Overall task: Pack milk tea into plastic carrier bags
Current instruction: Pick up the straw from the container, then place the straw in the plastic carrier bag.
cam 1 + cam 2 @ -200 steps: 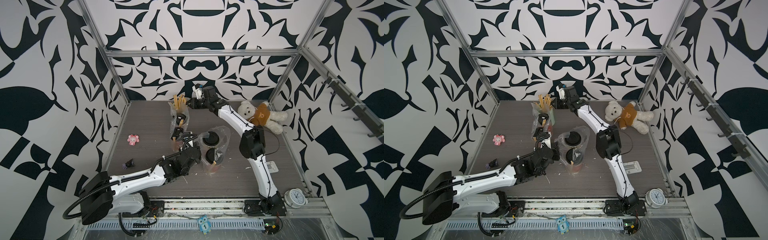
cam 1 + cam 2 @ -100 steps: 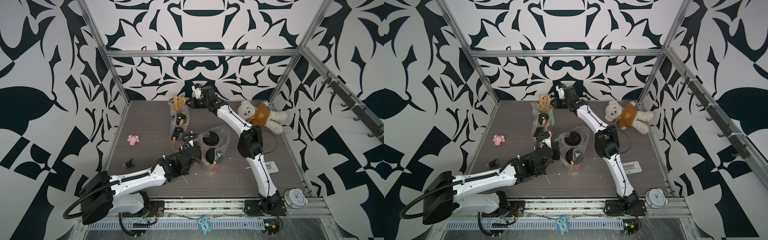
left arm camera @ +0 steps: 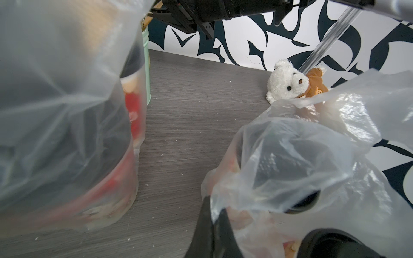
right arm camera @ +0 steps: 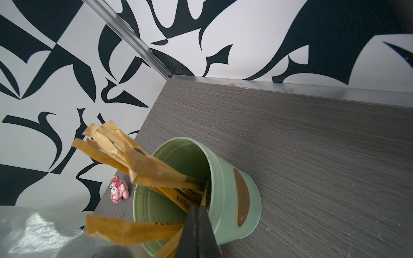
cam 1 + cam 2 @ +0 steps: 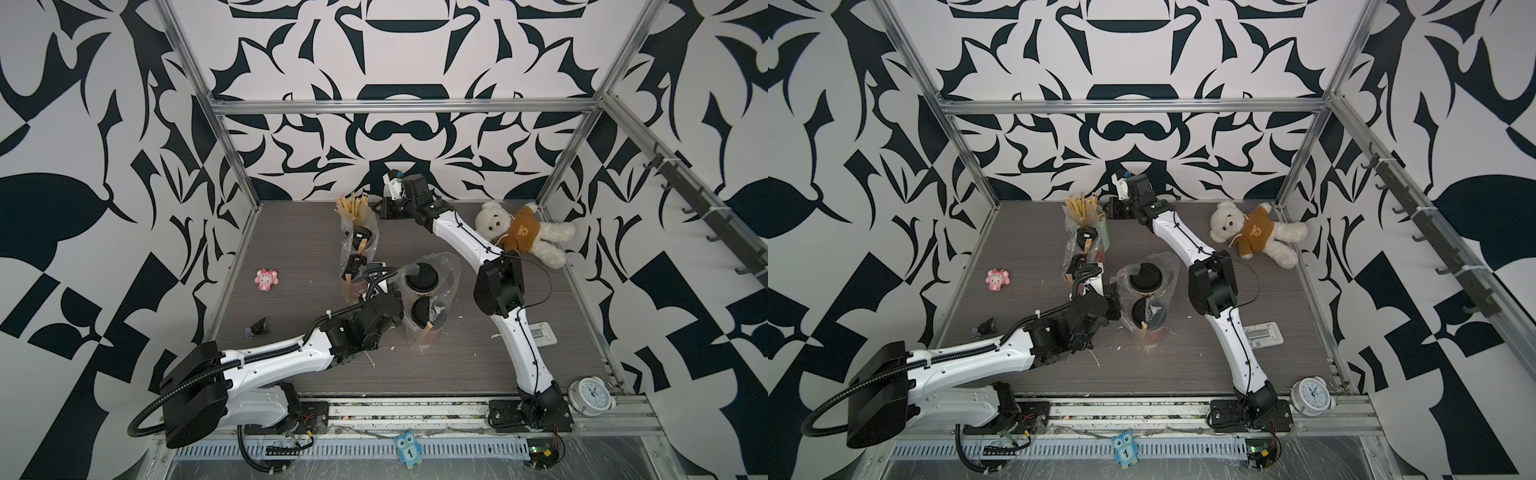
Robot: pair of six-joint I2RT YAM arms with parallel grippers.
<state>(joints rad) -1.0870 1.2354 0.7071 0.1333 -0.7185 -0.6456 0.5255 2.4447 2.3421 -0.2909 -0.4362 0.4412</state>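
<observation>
The grey wood-grain tabletop (image 5: 291,232) bears the near carrier bag (image 5: 451,270), far carrier bag (image 5: 345,249), mint-green straw holder (image 5: 1106,237), teddy bear (image 5: 519,228), pink toy (image 5: 266,279) and dark figurine (image 5: 258,327).

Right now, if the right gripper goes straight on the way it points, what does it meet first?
Most likely the brown wrapped sticks in the mint-green holder. The right gripper points into the holder's mouth, jaws closed, its tip among them and seemingly pinching one. Behind them comes the holder's inner wall.

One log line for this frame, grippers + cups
left gripper: shut on near bag edge | right gripper: shut on wrapped stick in mint-green holder | cups: two in near bag, two in far bag
</observation>
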